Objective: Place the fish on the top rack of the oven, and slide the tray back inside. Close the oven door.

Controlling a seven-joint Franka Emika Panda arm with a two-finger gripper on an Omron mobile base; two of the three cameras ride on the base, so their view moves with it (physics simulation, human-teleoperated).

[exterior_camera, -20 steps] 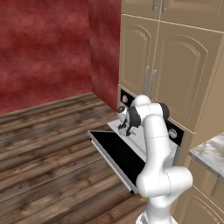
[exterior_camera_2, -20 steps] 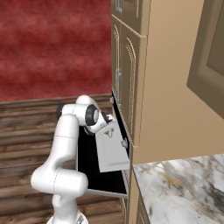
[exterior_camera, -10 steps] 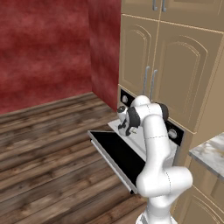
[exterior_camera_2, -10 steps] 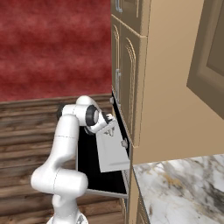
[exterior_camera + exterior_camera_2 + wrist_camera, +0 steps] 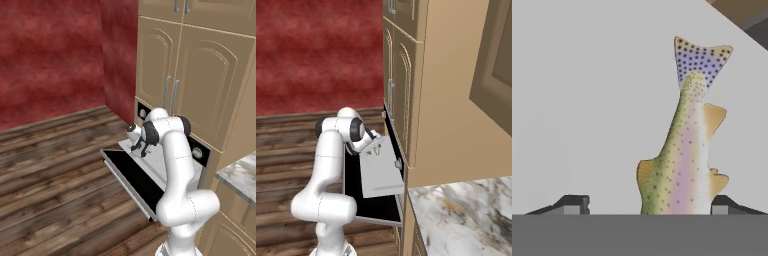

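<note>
The fish (image 5: 684, 150) was seen lying on the pulled-out tray (image 5: 587, 100), between the spread, empty fingers of the gripper (image 5: 647, 205). Placement was judged done; the tray was yet to be slid in and the oven door (image 5: 135, 177) shut.

Fish (image 5: 684, 150) on pulled-out tray (image 5: 587, 100), above lowered oven door (image 5: 132, 175).

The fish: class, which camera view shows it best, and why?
The hand view: the fish lies large on the pale tray, spots and tail clear, between the open claw's tips. In both base views the arm hides it.
</note>
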